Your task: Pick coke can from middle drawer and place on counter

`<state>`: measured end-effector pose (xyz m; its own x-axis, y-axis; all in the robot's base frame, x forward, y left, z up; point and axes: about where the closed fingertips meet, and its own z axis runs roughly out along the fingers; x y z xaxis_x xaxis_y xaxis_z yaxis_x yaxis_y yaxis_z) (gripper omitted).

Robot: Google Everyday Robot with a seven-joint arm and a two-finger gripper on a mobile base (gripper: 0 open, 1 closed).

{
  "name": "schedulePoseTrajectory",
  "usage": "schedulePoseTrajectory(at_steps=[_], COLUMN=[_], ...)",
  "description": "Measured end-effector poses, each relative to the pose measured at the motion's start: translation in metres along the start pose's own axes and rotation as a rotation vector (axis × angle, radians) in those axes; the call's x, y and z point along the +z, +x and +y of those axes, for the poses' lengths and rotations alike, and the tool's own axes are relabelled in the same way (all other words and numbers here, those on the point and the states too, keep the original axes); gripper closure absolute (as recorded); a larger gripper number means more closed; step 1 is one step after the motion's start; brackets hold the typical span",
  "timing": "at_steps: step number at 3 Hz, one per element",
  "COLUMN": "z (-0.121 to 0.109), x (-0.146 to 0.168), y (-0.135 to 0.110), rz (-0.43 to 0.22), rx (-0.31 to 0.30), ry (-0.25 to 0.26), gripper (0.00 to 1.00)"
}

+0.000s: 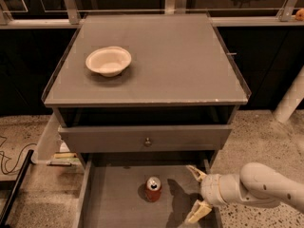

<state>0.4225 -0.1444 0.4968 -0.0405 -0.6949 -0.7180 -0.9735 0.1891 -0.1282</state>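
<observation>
The coke can [153, 189], red with a silver top, stands upright on the floor of the open middle drawer [114, 208]. My gripper [196, 194] is open at the drawer's right side, fingers spread, a short way to the right of the can and not touching it. The white arm comes in from the lower right. The counter [180, 65] is the grey cabinet top above, with a clear raised rim.
A shallow white bowl [108, 61] sits on the counter's left part. A closed grey drawer front with a small knob [147, 141] is above the open drawer. Cables and a dark bar [14, 189] lie on the floor at the left.
</observation>
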Motion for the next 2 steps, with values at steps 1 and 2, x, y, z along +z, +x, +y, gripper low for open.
schedulePoseTrajectory(at_steps=[1, 2], z=[-0.002, -0.004], x=[0.016, 0.039], y=[0.0, -0.002], rz=[-0.029, -0.081], rx=[0.002, 0.004], ry=[-0.007, -0.016], gripper=[0.0, 0.0])
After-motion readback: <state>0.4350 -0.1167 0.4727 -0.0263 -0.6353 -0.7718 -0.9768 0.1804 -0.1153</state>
